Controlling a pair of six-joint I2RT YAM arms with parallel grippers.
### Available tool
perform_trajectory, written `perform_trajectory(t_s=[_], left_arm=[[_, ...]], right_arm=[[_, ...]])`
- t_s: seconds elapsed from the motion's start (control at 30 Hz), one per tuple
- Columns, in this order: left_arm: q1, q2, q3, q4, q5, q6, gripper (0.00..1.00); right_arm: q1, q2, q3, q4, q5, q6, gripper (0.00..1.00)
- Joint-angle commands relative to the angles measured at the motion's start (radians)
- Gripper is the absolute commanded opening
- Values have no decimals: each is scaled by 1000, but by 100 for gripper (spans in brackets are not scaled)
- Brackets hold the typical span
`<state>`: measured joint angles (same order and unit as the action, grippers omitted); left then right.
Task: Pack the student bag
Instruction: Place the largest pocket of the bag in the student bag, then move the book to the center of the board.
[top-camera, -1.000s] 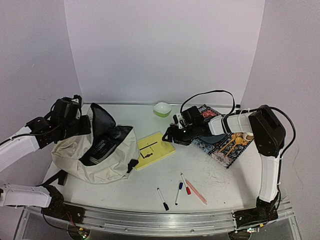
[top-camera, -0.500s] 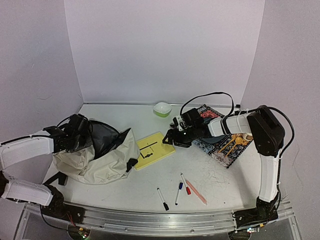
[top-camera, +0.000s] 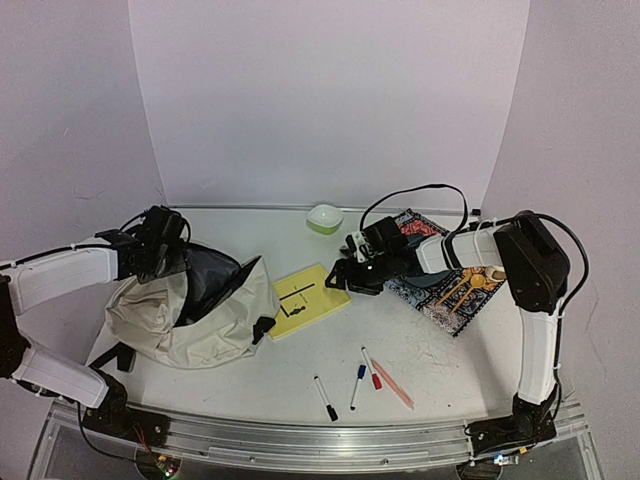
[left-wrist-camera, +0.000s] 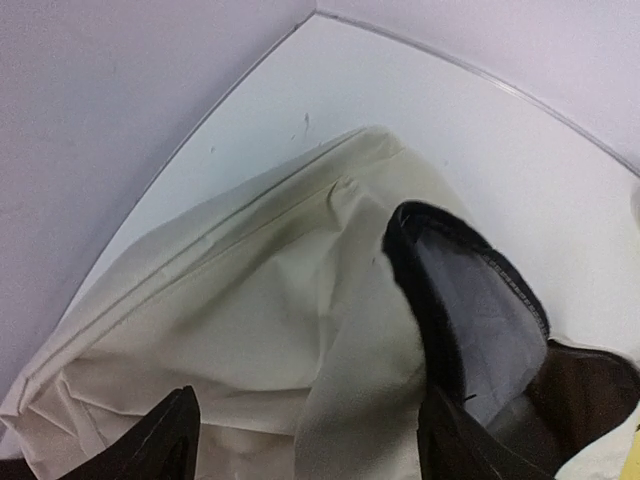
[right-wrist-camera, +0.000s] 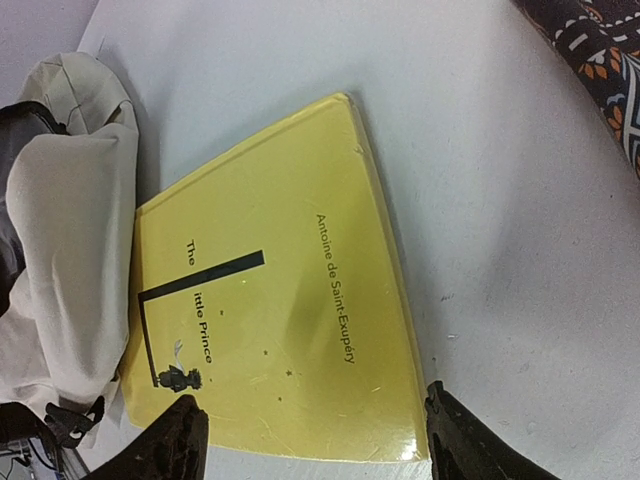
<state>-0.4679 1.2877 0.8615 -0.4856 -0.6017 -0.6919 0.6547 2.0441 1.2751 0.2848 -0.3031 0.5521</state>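
You are viewing the left end effector (left-wrist-camera: 312, 452) hanging wide open, gripping nothing, over the student bag (left-wrist-camera: 250, 330), which is lying at 9 o'clock on the worktop (top-camera: 440, 350). The right end effector (right-wrist-camera: 315, 445) is hovering wide open above the yellow book (right-wrist-camera: 270, 320), holding nothing.

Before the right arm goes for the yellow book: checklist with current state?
1. Right gripper open, book lined up between its jaws: ok.
2. Yellow book flat on the table, nothing on it: ok.
3. Student bag mouth showing dark and open: ok. Wide enough for the book: cannot tell.
4. Left gripper holding the mouth open: not ok. It is open above the cream fabric, gripping nothing.
5. Pens off the book-to-bag path: ok.
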Motion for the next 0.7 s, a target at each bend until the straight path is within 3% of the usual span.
perform_trajectory(t_s=[0.0,0.23,0.4,0.67], left_arm=[[3,-73,158,-20,34,132,82],[2,-91,330,-98,146,224,85],[-16,-56,378,-96,342,234,83],[-218,58,445,-85,387,223,82]], right_arm=[[-10,-17,-8,-2,-12,-11,75],[-27,1,-14,-1,-26,-4,75],[-34,11,-21,3,-47,-4,74],[-44,53,-21,30,-102,17,72]])
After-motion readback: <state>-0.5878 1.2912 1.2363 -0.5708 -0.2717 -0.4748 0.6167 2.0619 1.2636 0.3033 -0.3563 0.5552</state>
